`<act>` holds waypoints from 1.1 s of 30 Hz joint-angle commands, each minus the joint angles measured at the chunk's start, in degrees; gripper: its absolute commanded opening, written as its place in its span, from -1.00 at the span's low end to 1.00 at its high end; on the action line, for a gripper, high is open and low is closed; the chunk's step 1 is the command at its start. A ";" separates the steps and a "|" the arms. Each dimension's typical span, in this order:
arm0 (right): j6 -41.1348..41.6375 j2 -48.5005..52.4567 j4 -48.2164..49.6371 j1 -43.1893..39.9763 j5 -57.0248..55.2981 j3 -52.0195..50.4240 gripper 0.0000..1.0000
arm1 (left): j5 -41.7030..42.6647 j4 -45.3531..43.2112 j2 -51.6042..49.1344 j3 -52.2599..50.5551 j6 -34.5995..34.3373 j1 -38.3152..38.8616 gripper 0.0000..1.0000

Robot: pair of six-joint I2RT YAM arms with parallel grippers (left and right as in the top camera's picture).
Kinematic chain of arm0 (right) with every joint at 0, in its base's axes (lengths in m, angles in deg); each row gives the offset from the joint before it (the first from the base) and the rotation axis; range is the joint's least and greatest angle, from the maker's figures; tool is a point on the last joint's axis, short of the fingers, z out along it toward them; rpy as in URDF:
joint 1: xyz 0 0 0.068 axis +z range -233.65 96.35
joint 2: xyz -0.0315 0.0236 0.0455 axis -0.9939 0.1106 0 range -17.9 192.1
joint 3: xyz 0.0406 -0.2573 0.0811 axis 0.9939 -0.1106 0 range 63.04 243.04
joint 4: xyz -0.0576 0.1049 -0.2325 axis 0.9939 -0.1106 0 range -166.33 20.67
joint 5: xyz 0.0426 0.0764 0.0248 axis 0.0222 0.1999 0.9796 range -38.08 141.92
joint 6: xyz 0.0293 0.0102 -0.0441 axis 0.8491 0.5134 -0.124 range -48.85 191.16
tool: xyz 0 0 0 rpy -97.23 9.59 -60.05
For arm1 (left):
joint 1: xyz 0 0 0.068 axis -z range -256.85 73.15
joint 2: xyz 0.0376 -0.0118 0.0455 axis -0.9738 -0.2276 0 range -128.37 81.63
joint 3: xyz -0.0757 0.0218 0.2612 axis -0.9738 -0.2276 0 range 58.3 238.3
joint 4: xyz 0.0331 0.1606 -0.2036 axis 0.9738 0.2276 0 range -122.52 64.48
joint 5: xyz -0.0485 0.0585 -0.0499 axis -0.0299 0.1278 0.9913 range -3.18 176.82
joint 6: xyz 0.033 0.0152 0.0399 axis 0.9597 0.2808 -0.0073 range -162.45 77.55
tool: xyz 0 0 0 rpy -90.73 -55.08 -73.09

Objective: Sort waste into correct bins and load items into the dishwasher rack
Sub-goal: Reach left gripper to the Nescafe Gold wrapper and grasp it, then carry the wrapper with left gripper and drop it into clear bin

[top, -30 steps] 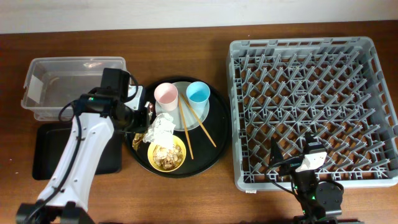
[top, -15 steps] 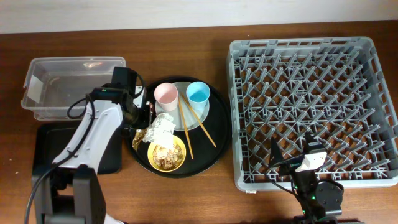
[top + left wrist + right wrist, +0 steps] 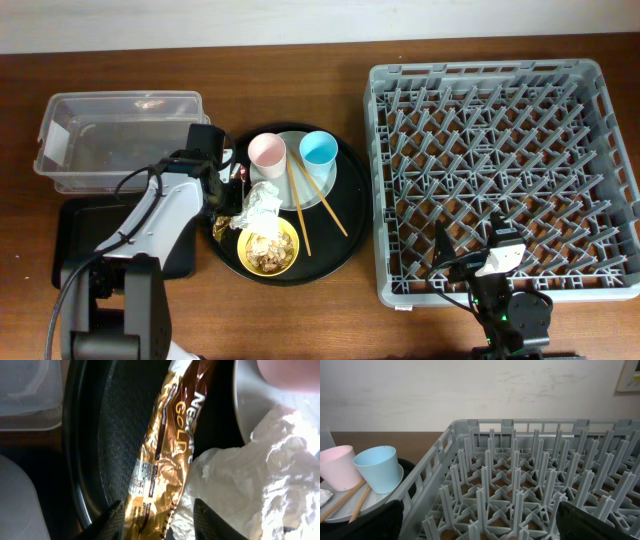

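Wrapper, shiny gold-brown, is the target. It lies lengthwise on the round black tray with its near end between the two fingers of the left gripper. The fingers stand either side of that end, part-way apart, but I can't tell whether they are actually pinching it.

The crumpled napkin crowds in from the right and touches the wrapper, so going in at the free end looks like a way to take one piece of waste and not two.

Further out, the yellow bowl holds the food scraps. The clear box and the flat black tray wait just beside this arm, a short carry away.

Over at the dishwasher rack, the right gripper hangs at the near edge, fingers spread wide, holding nothing.
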 commanded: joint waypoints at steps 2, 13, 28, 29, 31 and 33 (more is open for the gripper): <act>0.13 -0.33 -0.15 -0.37 0.09 -0.42 0.97 | -0.50 -0.55 -0.57 -0.81 -0.39 0.07 -0.03; 0.13 -0.33 -0.15 -0.37 0.09 -0.42 0.96 | -1.25 -4.87 -0.57 -4.52 -0.37 0.07 -0.19; 0.13 -0.33 -0.15 -0.37 0.09 -0.42 0.97 | -1.20 -5.77 -2.38 -4.52 -0.37 0.07 -0.62; 0.13 -0.33 -0.15 -0.37 0.09 -0.42 0.97 | -1.20 -5.70 -2.38 -4.33 -0.37 0.07 -0.66; 0.13 -0.33 -0.15 -0.37 0.09 -0.42 0.97 | -1.20 -5.35 -2.27 -3.54 -0.35 0.00 -0.69; 0.13 -0.33 -0.15 -0.37 0.09 -0.42 0.97 | -1.20 -3.91 -1.60 -1.70 -0.37 0.00 -0.82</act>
